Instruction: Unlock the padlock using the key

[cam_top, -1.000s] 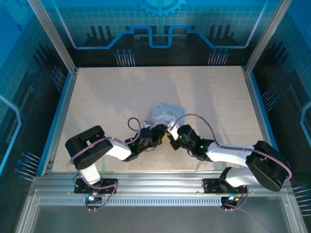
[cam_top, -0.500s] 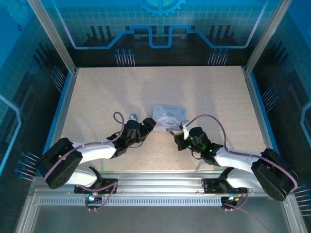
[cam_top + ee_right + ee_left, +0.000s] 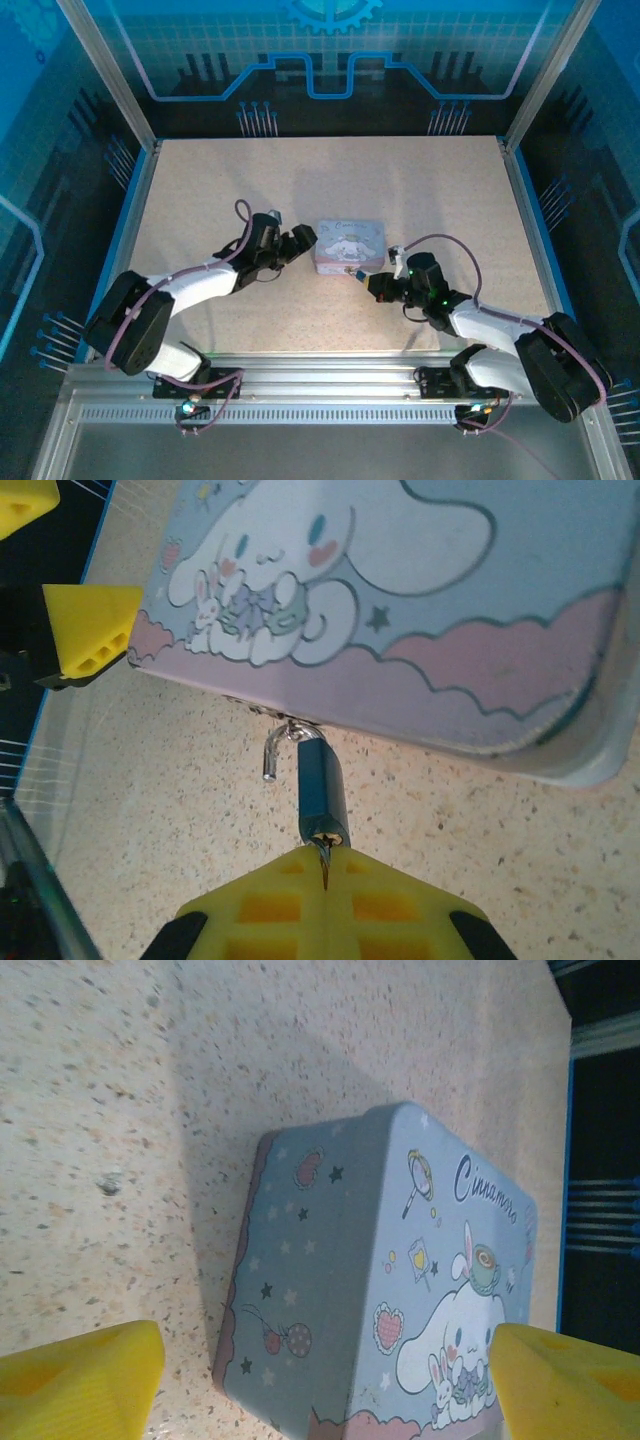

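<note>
The small dark-blue padlock hangs from the latch on the front edge of the pastel tin. Its silver shackle is sprung, with one end standing free of the body. My right gripper is shut on the thin key, whose tip sits in the padlock's keyway. From above, the padlock lies between the tin and the right gripper. My left gripper stands open just left of the tin. Its yellow fingers flank the tin's near end without touching it.
The tin lies flat, lid up, near the middle of the speckled table. Blue rails edge the table left and right. The left gripper's yellow fingertips show beyond the tin's far corner in the right wrist view.
The left gripper has opened, let go and drawn back to the left of the tin. The tin has settled flat. The right gripper has shifted right, still pinching the key.
</note>
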Action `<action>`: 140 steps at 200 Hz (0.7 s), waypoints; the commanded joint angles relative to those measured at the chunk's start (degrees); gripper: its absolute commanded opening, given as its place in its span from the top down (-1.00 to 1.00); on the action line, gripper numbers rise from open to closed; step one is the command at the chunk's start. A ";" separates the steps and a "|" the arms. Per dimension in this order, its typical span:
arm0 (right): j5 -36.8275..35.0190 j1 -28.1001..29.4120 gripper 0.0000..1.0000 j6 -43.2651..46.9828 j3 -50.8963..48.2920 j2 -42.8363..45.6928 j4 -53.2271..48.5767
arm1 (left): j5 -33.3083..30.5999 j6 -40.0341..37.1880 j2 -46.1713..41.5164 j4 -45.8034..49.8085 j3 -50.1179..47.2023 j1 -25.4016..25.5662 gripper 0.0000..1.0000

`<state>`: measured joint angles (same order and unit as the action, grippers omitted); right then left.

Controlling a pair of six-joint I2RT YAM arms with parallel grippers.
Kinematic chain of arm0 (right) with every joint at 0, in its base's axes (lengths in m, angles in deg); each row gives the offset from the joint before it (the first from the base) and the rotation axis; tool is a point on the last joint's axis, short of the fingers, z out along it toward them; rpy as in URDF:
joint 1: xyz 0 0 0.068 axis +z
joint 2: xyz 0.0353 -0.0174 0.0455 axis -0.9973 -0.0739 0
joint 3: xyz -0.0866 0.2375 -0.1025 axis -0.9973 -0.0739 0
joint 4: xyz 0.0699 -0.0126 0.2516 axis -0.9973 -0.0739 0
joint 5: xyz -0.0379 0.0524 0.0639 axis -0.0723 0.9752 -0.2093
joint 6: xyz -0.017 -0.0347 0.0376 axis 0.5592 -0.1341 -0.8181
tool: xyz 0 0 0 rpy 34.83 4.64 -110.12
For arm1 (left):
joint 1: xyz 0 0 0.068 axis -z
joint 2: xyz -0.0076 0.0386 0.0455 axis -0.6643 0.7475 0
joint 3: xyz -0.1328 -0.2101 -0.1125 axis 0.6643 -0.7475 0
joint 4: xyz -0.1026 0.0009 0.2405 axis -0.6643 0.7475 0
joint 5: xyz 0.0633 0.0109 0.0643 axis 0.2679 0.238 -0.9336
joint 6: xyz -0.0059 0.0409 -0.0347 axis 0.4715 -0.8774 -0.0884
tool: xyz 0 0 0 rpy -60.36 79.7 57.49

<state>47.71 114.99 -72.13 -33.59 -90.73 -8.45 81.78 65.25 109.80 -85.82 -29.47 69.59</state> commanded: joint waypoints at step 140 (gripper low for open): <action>4.08 -3.98 0.80 -1.92 2.78 -8.15 -10.73 | 3.89 -11.62 13.69 6.97 10.20 -0.28 -0.53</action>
<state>53.86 113.05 -75.52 -30.93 -99.21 -11.73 86.07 55.96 121.93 -81.60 -20.01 69.59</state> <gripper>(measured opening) 0.077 0.766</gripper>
